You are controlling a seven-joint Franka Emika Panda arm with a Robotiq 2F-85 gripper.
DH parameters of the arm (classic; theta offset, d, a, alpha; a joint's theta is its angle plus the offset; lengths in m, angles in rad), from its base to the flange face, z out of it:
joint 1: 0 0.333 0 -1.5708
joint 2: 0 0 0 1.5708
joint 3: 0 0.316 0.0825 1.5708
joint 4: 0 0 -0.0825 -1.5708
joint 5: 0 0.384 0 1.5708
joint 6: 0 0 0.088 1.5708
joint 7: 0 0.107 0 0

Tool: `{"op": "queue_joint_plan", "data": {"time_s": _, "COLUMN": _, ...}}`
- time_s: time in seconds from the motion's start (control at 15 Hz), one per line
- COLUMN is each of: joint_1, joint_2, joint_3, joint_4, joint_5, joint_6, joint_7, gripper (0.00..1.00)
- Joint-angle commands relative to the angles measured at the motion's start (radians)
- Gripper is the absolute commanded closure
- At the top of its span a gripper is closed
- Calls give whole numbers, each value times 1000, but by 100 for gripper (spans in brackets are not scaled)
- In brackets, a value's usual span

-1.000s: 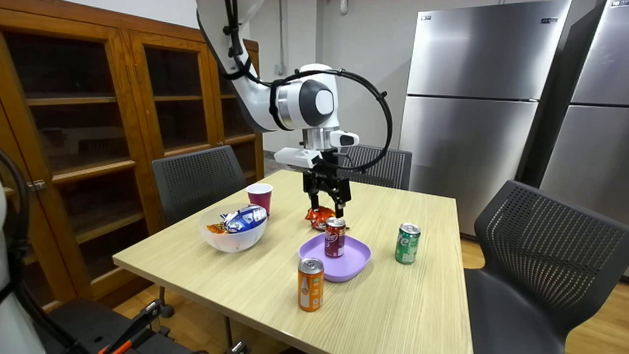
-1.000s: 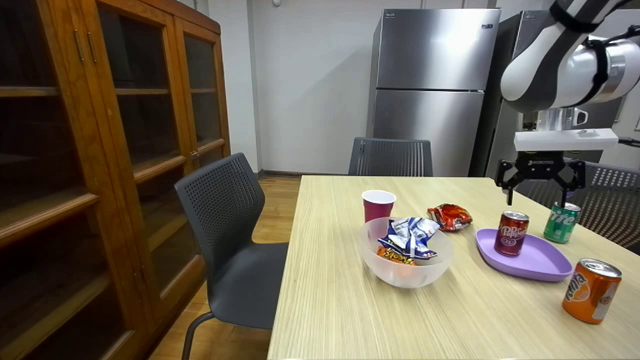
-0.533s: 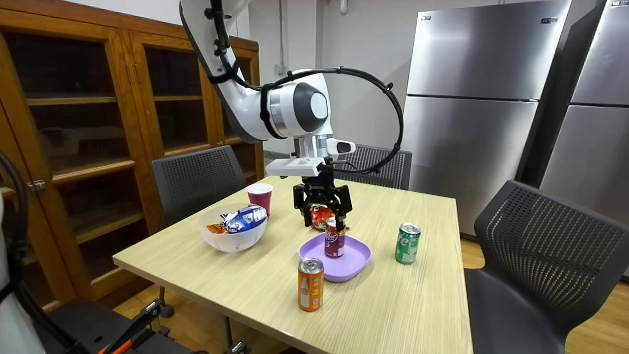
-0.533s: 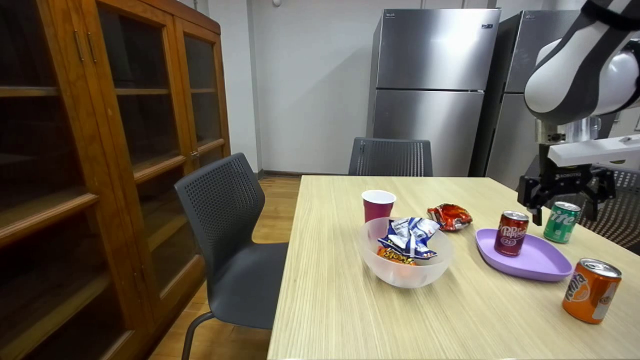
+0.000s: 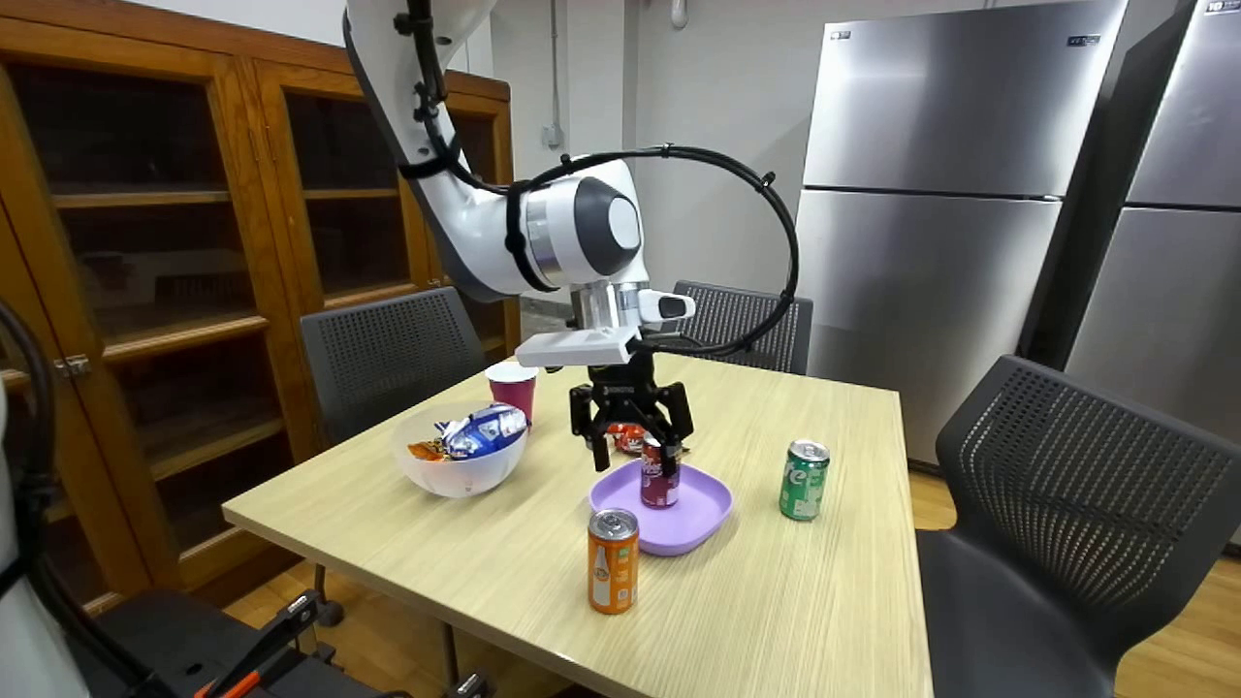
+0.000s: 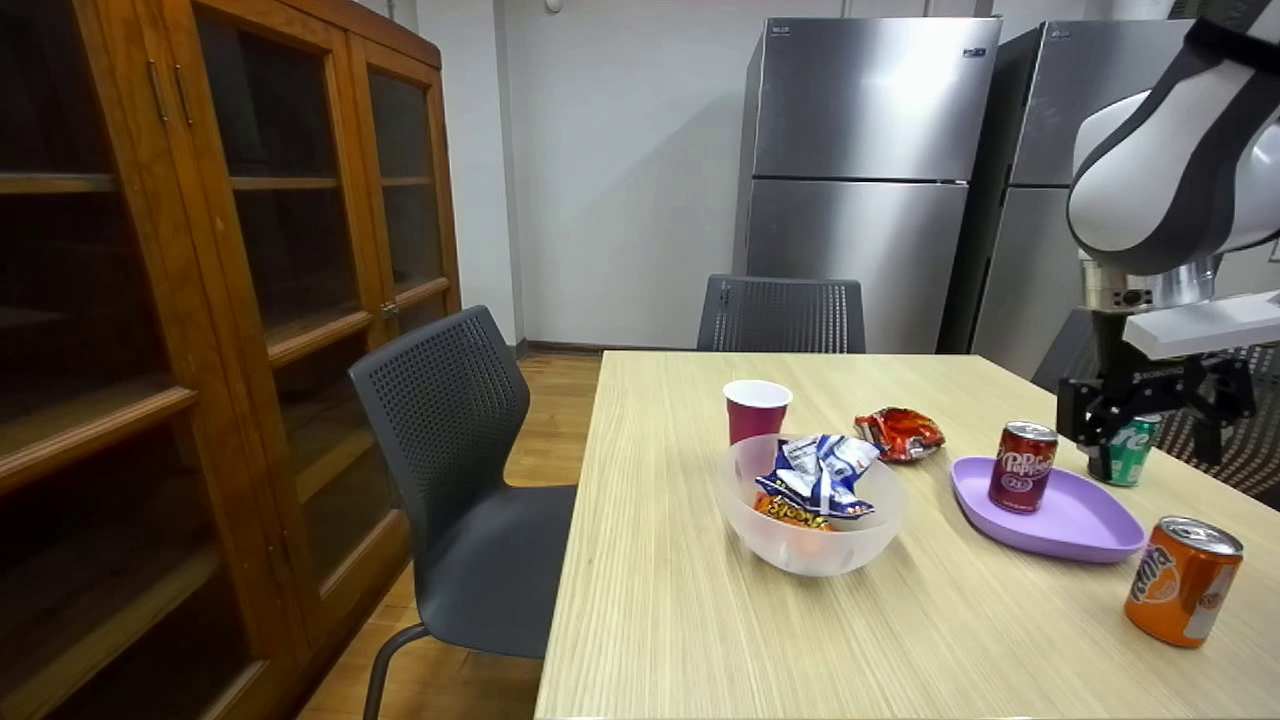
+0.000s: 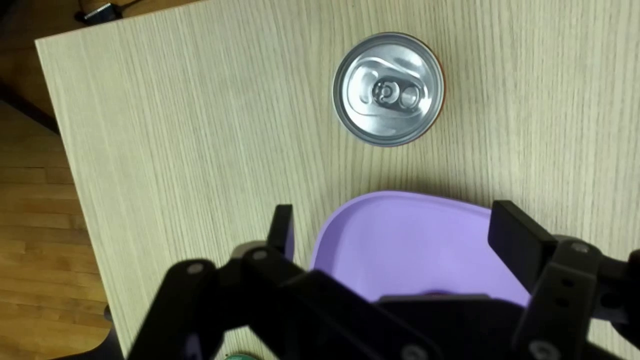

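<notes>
The pincer (image 7: pixel 393 227) is released: its two fingers (image 7: pixel 517 242) stand far apart. In the wrist view they come in from the bottom of the frame, and a purple plate (image 7: pixel 415 240) shows in the gap, at the lower centre. An orange can (image 7: pixel 389 90) stands upright at the upper centre of that frame, lid up, outside the plate's rim and apart from it.

In an exterior view the pincer hangs in the middle of the frame, above the wooden surface (image 5: pixel 785 601), and a finger crosses in front of a dark red can (image 5: pixel 659 492) that stands upright on the plate. In an exterior view the same can (image 6: pixel 1022 470) is at the right of the frame, with a gap between it and the nearer finger (image 6: pixel 1097 460); that finger covers part of a green can (image 6: pixel 1130 455), which stands on the surface near the plate.

Left of centre in an exterior view, a cloudy bowl (image 5: pixel 461 482) holds a blue packet (image 5: pixel 485 431) and an orange packet (image 5: pixel 427 451); a dark red cup (image 5: pixel 514 396) with a white rim stands just behind it. A crumpled red packet (image 6: pixel 900 435) lies between cup and plate. In both exterior views a wooden cabinet (image 6: pixel 230 350) fills the left, and a silver fridge (image 5: pixel 950 116) stands at the upper right.
</notes>
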Motion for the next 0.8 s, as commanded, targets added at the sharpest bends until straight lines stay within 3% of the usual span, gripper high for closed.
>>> {"op": "queue_joint_plan", "data": {"time_s": 0.0, "joint_1": -18, "joint_2": -5, "joint_3": 19, "joint_4": 2, "joint_5": 11, "joint_6": -4, "joint_7": -15, "gripper": 0}}
{"op": "queue_joint_plan", "data": {"time_s": 0.27, "joint_1": -58, "joint_2": -12, "joint_3": 44, "joint_4": -31, "joint_5": 84, "joint_6": 57, "joint_7": -165, "gripper": 0}}
{"op": "queue_joint_plan", "data": {"time_s": 0.73, "joint_1": -111, "joint_2": 1, "joint_3": 48, "joint_4": -79, "joint_5": 113, "joint_6": 144, "joint_7": -351, "gripper": 0}}
